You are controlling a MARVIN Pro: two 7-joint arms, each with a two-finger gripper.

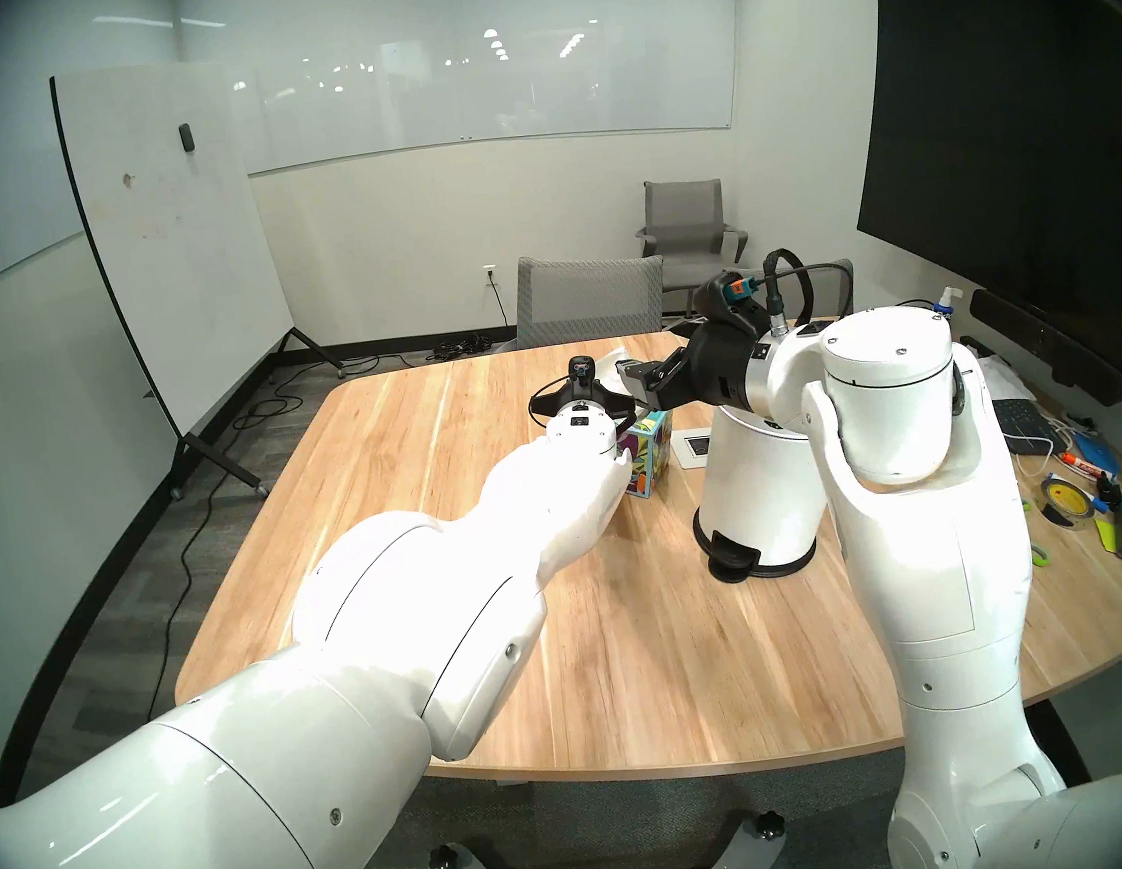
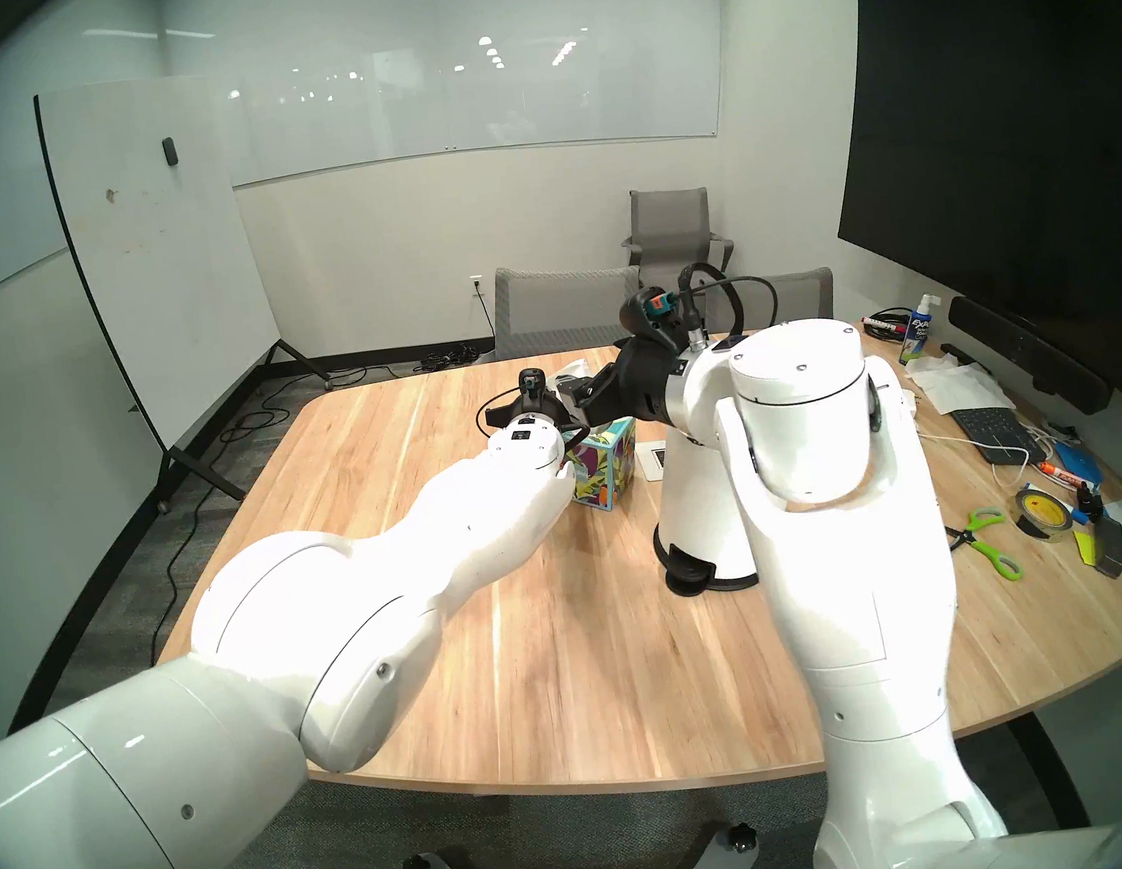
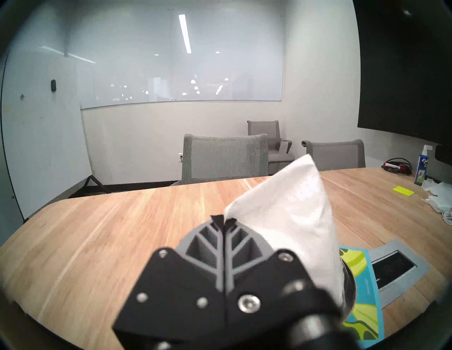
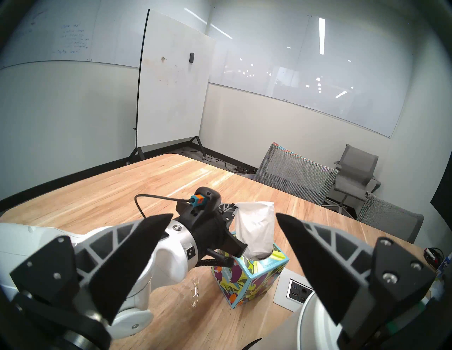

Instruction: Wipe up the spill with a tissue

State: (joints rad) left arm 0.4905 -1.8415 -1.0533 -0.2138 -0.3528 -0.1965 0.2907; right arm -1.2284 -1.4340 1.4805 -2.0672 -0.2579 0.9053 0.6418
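Pinching one corner of the thin white paper tissue (image 3: 288, 220), the left gripper (image 3: 223, 223) has its jaws pressed together at lower centre of the left wrist view. The sheet's long axis runs steeply upward out of the teal, purple and yellow cube-shaped tissue box (image 4: 247, 278), its lower end still in the opening. Only the right wrist view shows that opening, framed by the spread, empty right gripper (image 4: 223, 218). A blue "EXPO" spray bottle (image 2: 916, 330) stands at right.

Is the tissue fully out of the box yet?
Not yet. The tissue, pinched by the left pincer, runs stretched down into the tissue box opening.
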